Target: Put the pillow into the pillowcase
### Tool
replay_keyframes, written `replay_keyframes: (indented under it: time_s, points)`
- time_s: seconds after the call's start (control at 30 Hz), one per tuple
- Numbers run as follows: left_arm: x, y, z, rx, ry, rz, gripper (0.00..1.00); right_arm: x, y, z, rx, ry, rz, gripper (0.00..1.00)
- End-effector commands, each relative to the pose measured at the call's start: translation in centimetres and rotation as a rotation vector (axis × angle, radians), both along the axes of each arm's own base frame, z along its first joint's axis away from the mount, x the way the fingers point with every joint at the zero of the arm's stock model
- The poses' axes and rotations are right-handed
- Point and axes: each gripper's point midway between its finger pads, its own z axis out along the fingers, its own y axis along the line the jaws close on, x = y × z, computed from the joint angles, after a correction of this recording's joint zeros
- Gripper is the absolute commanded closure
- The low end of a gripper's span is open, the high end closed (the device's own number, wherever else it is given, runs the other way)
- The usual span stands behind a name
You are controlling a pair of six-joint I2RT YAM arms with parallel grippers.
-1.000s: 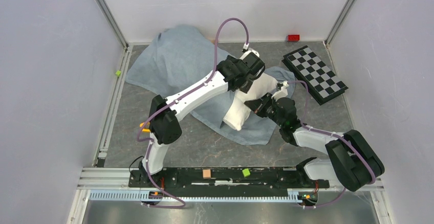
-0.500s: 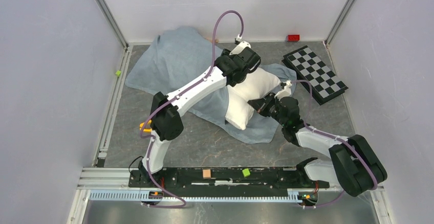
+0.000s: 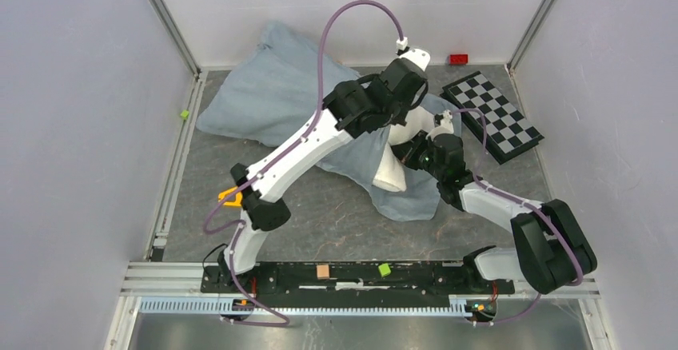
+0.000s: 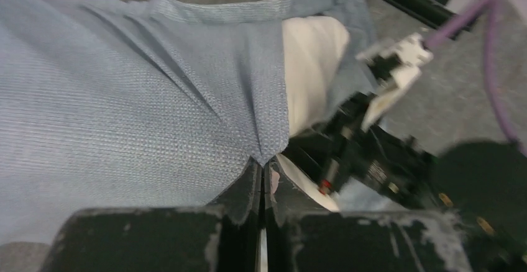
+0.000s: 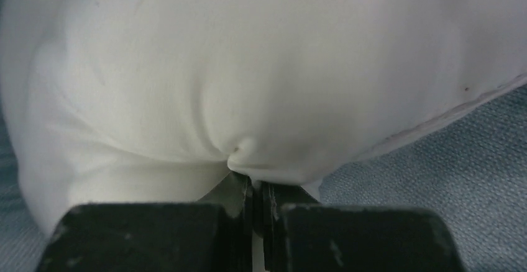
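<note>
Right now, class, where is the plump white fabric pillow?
Top view: the pillow lies right of centre, partly under the wrinkled blue-grey pillowcase, in the right gripper.

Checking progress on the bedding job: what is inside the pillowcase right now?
The pillow, partly: its white near end sticks out of the pillowcase opening. How far it reaches inside cannot be seen, covered by the blue cloth and the left arm.

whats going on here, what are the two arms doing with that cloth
Two robot arms are working a white pillow into a blue-grey pillowcase on the table. The left gripper is shut on the hem at the case's opening, and the right gripper pinches a fold of the pillow. The pillow is only partly covered, with one end showing by the right arm. A checkered board lies off to the side.
</note>
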Motion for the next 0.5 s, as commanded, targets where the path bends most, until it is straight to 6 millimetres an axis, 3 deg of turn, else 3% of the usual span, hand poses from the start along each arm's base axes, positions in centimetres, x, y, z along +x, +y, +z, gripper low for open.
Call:
replay_keyframes:
  time_s: [0.0, 0.13, 0.17, 0.2, 0.23, 0.3, 0.37, 0.47]
  points:
    - [-4.5, -3.7, 7.3, -0.382, 0.045, -0.148, 0.98, 2.0, 1.0, 3.7, 0.024, -0.094, 0.015, 1.00]
    - [-1.8, -2.3, 7.3, -0.407, 0.038, -0.064, 0.98, 2.1, 0.0, 4.9, -0.034, -0.111, -0.004, 1.00]
    - [-0.8, -1.7, 7.4, -0.407, 0.018, -0.027, 0.97, 2.0, -0.3, 5.3, -0.044, -0.113, -0.005, 0.95]
    - [0.2, -1.0, 7.6, -0.412, 0.005, 0.005, 0.98, 1.8, -0.7, 5.8, -0.060, -0.119, -0.006, 0.81]
    - [1.2, -0.3, 7.7, -0.409, -0.009, 0.041, 0.97, 1.6, -1.3, 6.5, -0.087, -0.130, -0.010, 0.59]
    - [3.0, 1.9, 7.9, -0.397, -0.042, 0.128, 0.98, 1.3, -3.3, 7.5, -0.170, -0.135, -0.049, 0.26]
    - [4.3, 3.6, 7.8, -0.388, -0.055, 0.180, 0.98, 0.8, -6.1, 8.4, -0.262, -0.134, -0.111, 0.11]
    - [5.2, 5.2, 7.8, -0.381, -0.064, 0.222, 0.98, -0.3, -10.3, 8.9, -0.350, -0.118, -0.205, 0.04]
